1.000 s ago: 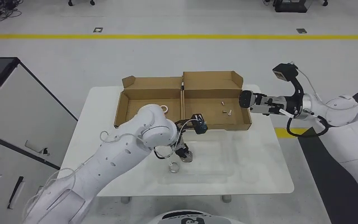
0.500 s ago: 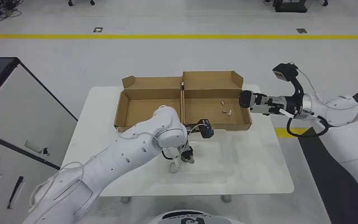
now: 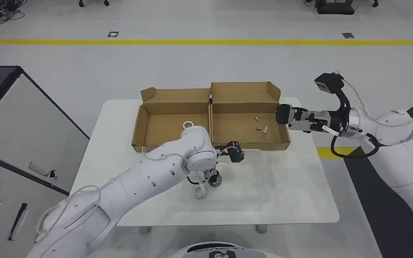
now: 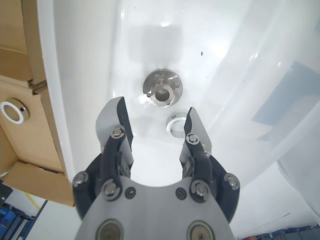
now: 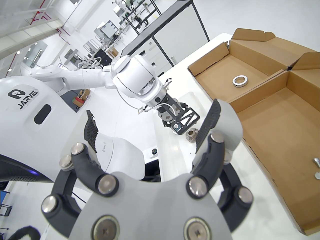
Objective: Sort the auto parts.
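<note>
Left gripper hangs over the clear tray at the table's near middle, jaws apart and empty. A flanged hub and a ring collar lie just beside each other in the tray, below its fingertips. Right gripper sits at the right end of the cardboard box, likewise spread and empty. One ring lies in the left compartment, small bolts in the right.

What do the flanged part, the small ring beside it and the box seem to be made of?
Flanged part: probably steel or aluminium with a machined finish; it is silver-grey with bright reflections. Small ring: likely a similar metal, but paler with a satin sheen. Box: brown corrugated cardboard, matt, with folded flaps.
</note>
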Robot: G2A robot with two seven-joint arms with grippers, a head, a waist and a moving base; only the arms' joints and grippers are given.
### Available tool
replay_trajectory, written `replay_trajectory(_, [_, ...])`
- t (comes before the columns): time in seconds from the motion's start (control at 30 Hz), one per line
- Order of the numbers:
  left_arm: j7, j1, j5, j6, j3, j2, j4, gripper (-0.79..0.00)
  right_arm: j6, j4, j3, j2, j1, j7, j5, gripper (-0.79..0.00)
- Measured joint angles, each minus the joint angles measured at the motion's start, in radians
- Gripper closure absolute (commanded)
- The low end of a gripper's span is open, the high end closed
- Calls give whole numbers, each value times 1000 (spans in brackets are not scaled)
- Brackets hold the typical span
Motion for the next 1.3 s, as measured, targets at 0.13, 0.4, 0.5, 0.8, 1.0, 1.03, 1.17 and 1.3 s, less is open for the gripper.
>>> replay_trajectory(0.13, [10, -8, 8, 3, 21, -11, 32, -471, 0, 0, 0, 0, 0, 0, 0, -785])
replay_trajectory(0.4, [19, -23, 11, 4, 48, -30, 73, -480, 0, 0, 0, 0, 0, 0, 0, -785])
replay_trajectory(0.5, [21, -27, 10, 2, 55, -36, 86, -465, 0, 0, 0, 0, 0, 0, 0, -785])
replay_trajectory(0.8, [23, -35, -4, -5, 66, -50, 120, -446, 0, 0, 0, 0, 0, 0, 0, -785])
replay_trajectory(1.0, [23, -39, -9, -11, 73, -57, 138, -422, 0, 0, 0, 0, 0, 0, 0, -785])
replay_trajectory(1.03, [23, -40, -10, -12, 75, -58, 140, -413, 0, 0, 0, 0, 0, 0, 0, -785])
replay_trajectory(1.17, [25, -41, -12, -16, 78, -62, 147, -385, 0, 0, 0, 0, 0, 0, 0, -785])
replay_trajectory(1.3, [25, -41, -13, -17, 80, -65, 152, -372, 0, 0, 0, 0, 0, 0, 0, -785])
